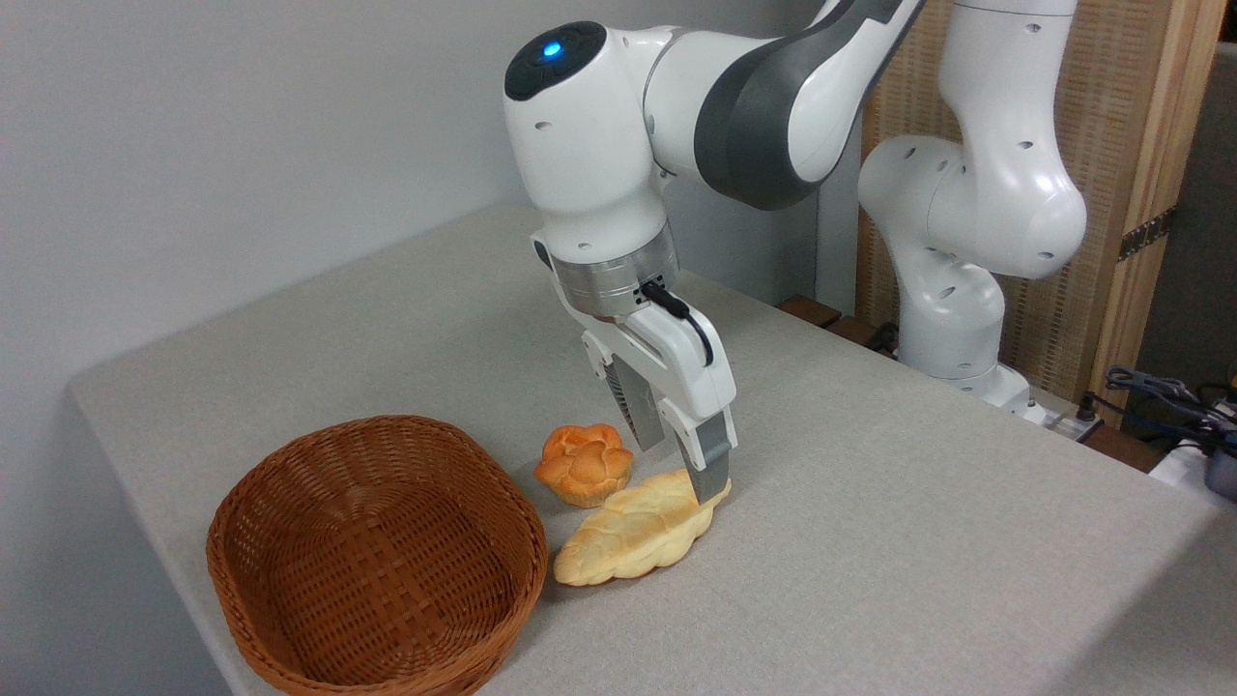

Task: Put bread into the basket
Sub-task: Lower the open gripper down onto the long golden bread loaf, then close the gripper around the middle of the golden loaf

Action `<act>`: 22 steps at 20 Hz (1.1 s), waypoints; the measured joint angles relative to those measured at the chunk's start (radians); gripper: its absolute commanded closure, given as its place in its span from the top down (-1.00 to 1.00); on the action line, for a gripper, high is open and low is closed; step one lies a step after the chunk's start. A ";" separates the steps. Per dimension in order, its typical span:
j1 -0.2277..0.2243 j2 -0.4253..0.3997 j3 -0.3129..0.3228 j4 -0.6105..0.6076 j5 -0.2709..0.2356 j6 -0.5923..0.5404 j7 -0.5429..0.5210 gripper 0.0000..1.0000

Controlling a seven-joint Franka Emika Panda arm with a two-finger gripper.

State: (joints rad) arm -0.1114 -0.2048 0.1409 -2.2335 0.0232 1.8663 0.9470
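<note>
Claw [688, 474] spread open over the loaf's [633, 530] far tip
Off-centre grip there, so it might swing, bump the bun [585, 464], miss the basket [377, 561].

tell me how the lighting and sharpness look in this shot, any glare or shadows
Camera view: soft, even light, everything sharp. Bright glare patches on the glossy arm. Faint shadows beside the basket and under the bread; the fingers cast only a soft one on the table.

Golden braided bread [633, 530], reddish-brown (woven) basket [290, 503]
</note>
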 measured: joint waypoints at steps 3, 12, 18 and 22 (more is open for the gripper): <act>0.000 0.001 0.000 -0.013 0.000 0.000 0.033 1.00; 0.001 0.052 0.000 -0.037 0.000 0.108 0.036 0.46; 0.004 0.065 0.003 -0.037 0.000 0.177 0.045 -0.42; 0.006 0.063 0.016 -0.036 0.000 0.179 0.067 -0.43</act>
State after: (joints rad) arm -0.1058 -0.1414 0.1569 -2.2696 0.0236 2.0453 1.0138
